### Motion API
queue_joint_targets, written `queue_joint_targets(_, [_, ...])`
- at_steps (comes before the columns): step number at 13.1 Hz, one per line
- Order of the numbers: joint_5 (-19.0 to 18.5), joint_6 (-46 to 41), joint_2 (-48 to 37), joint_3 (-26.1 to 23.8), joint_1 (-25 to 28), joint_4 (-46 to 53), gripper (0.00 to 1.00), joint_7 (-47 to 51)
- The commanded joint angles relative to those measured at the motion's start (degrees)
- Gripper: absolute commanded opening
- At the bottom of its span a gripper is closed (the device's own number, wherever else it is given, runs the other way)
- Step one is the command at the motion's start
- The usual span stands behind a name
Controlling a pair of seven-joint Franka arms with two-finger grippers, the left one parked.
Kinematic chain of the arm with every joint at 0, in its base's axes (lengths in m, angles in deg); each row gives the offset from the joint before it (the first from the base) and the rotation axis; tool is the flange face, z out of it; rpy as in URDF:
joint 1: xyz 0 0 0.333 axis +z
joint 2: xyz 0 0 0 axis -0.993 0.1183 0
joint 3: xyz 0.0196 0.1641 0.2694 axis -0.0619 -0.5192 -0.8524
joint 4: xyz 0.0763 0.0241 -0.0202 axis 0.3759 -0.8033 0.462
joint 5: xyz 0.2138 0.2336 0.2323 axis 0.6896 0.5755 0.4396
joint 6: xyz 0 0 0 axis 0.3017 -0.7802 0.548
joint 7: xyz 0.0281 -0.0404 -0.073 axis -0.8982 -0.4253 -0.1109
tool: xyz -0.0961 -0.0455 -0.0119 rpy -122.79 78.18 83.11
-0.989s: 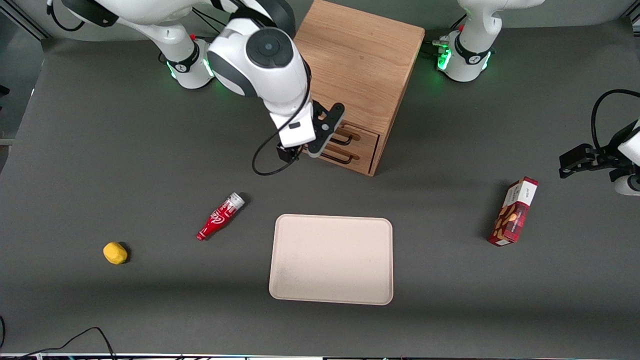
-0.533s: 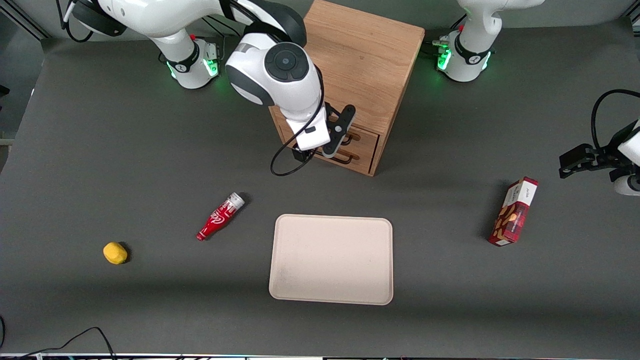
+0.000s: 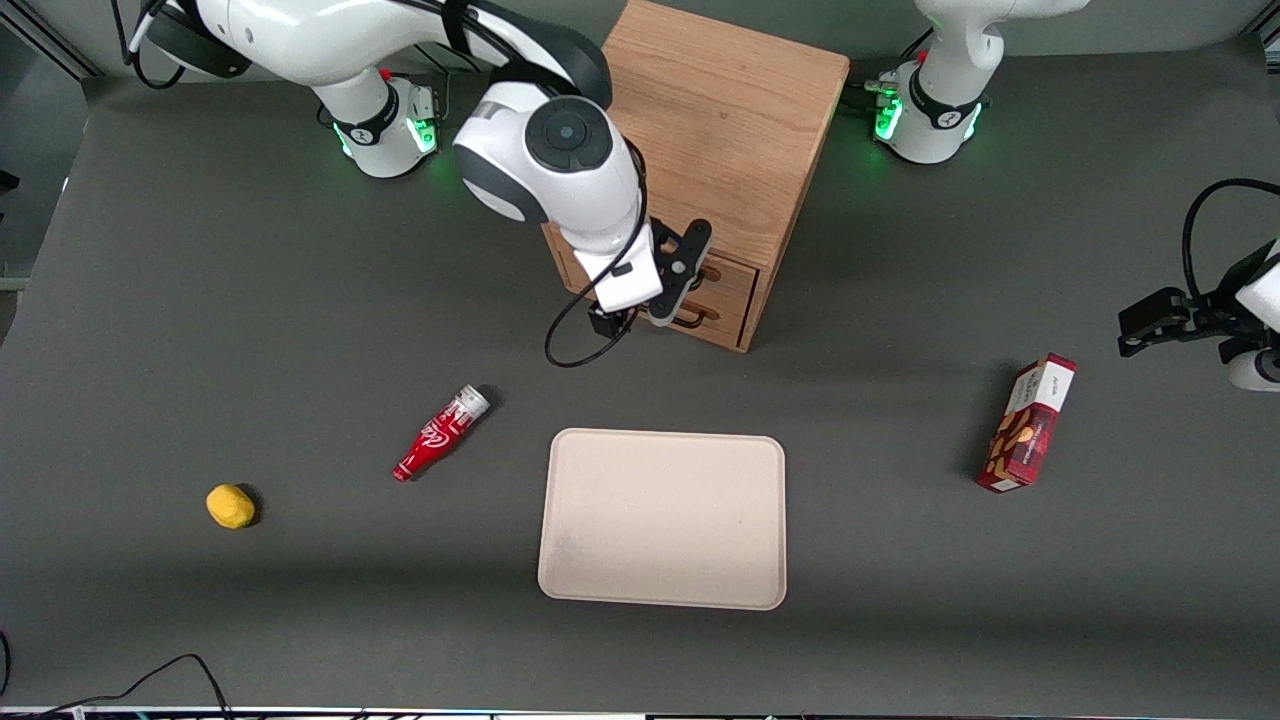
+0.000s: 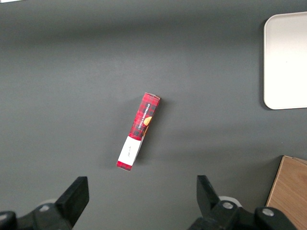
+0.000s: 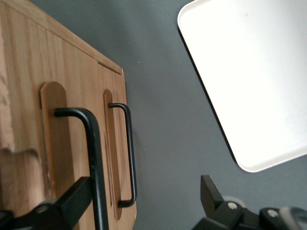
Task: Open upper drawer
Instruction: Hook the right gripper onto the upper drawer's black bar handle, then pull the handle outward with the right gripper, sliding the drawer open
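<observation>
Oak upper drawer (image 3: 728, 272) shut as before; the hand (image 3: 668, 283), fingers apart, has moved closer to its handle (image 5: 91, 158)

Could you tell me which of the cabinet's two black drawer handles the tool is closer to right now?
The upper drawer's handle: one finger of the open tool sits right beside it, while the lower handle stands clear.

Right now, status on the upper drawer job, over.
Hand open, at the cabinet front, one finger by the upper drawer handle, not gripping. Drawer shut. Nothing blocking in front; tray lies nearer the front camera.
</observation>
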Motion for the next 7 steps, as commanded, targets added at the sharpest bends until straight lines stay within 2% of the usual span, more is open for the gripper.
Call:
queue_joint_targets(1, [-2.3, 2.3, 1.8, 1.1, 0.1, -0.6, 1.0, -2.2])
queue_joint_targets(4, [-2.5, 2.5, 1.9, 1.3, -0.1, -0.6, 1.0, -2.9])
queue_joint_targets(7, [-2.4, 2.5, 1.7, 3.8, -0.7, 0.1, 1.0, -8.2])
